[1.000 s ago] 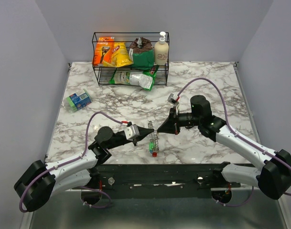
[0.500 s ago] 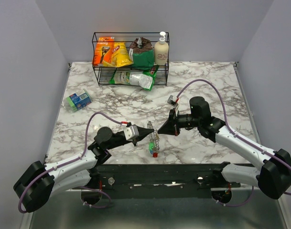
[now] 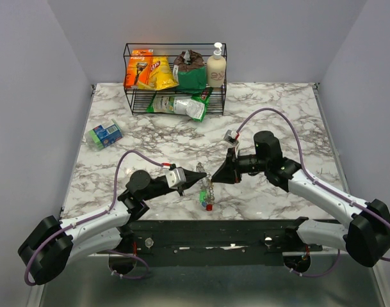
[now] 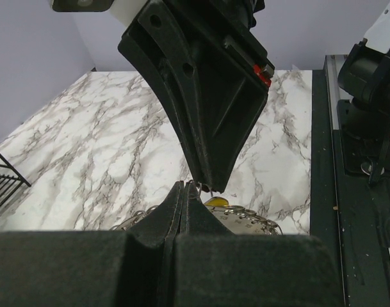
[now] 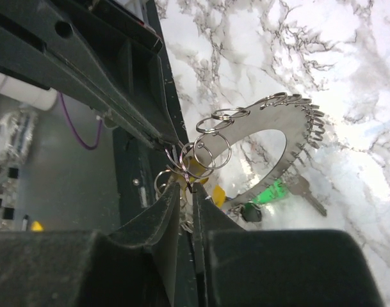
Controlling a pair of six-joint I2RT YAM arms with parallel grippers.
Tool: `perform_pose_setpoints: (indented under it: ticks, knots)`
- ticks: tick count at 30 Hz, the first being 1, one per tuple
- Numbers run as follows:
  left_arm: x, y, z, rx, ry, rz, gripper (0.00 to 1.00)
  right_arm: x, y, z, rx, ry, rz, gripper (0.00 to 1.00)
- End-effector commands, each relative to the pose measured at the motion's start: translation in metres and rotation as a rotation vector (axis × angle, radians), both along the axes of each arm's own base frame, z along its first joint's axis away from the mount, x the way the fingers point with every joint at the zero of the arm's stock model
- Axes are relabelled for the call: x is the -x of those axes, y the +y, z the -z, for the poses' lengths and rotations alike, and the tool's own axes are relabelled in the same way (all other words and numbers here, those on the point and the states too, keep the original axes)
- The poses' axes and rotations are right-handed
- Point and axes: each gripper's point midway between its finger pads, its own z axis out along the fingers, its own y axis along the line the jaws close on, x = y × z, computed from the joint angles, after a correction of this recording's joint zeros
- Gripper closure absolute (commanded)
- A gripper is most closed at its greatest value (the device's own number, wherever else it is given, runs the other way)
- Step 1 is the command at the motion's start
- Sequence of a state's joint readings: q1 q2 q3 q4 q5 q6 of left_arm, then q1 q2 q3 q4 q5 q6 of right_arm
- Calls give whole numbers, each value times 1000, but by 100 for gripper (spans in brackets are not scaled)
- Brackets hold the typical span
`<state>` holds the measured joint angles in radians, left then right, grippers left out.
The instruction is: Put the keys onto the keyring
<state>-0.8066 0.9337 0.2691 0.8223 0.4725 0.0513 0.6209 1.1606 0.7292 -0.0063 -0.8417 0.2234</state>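
Bench (image 3: 278, 115): white marble with grey veining, walled on three sides.

Left arm (image 3: 98, 220): reaches from the near-left corner toward the middle of the front edge. Its gripper (image 3: 200, 177) points right. The jaws are pressed flat together with no gap, and a thin loop of wire is nipped at their very tip.

Right arm (image 3: 323, 195): reaches in from the near-right corner. Its gripper (image 3: 215, 176) points left, tip to tip with the other. The jaws are narrowed to a slit and pinch one of the small rings (image 5: 211, 150).

Rack (image 3: 175, 78): black wire, two shelves, at the back of the bench. It holds an orange razor pack, yellow and green bags and a pump bottle.

Box (image 3: 104, 134): blue and green, lying on the left side of the bench, well apart from the arms.

Keyring (image 3: 208, 185): silvery, with a toothed, beaded edge. It is held on edge between the two gripper tips, near the front edge of the bench. The right wrist view shows it as an open hoop (image 5: 297, 121) with the small rings clustered at one end.

Keys (image 3: 205, 203): a bunch hanging at the lower end of the keyring. A red head, a green head (image 5: 271, 192), a yellow head (image 5: 217, 192) and a plain silver blade (image 5: 307, 192) show. How each one is attached is too small to tell.
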Motion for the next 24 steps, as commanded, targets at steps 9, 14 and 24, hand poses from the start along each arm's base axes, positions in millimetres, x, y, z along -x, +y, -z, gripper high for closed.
perform_pose_setpoints:
  ticks: [9, 14, 24]
  knots:
    - [4, -2, -27, 77, -58, 18, 100, 9, -1, 2, -38, -48, -40, 50]
    - [3, -3, -23, 70, -48, 22, 100, 6, -6, 1, -29, -92, 3, 38]
    - [-2, -7, 3, 56, -2, 17, 100, 0, -19, 16, 12, -131, 99, 18]
